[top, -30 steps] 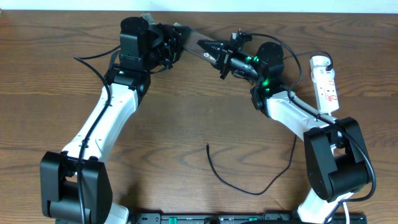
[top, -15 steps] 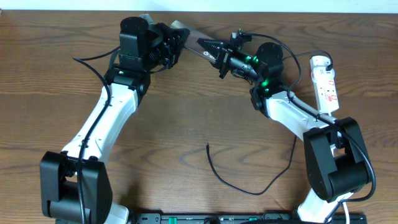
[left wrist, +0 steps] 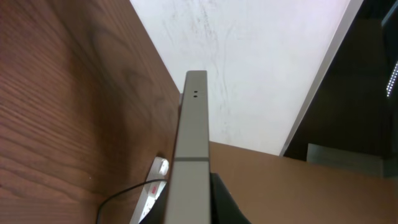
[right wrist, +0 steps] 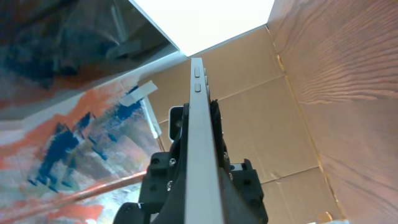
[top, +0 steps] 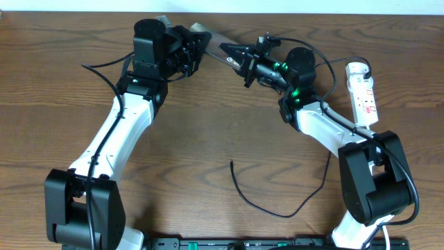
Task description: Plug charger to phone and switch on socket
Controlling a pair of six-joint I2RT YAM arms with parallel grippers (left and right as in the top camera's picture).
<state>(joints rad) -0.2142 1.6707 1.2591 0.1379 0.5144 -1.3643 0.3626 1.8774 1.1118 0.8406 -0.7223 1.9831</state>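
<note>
The left gripper [top: 193,45] and right gripper [top: 234,54] are both clamping the phone [top: 212,37] between them above the tabletop's [top: 208,125] far edge. The charger [top: 263,208] is lying loose toward the near edge, and the socket [top: 365,94] by the right edge. Plugging in is probably waiting on one gripper letting go to fetch the plug tip.

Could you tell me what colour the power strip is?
The power strip is white with red marks; overhead view.

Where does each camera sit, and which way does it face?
Overhead: above the table, looking straight down; both arms show, fingers holding the phone at the far edge.
Left wrist: on the left arm, looking along the phone's thin edge; two dark fingers show.
Right wrist: likewise along the phone's edge, black fingers beside it.
Shared: all three show the phone.
</note>
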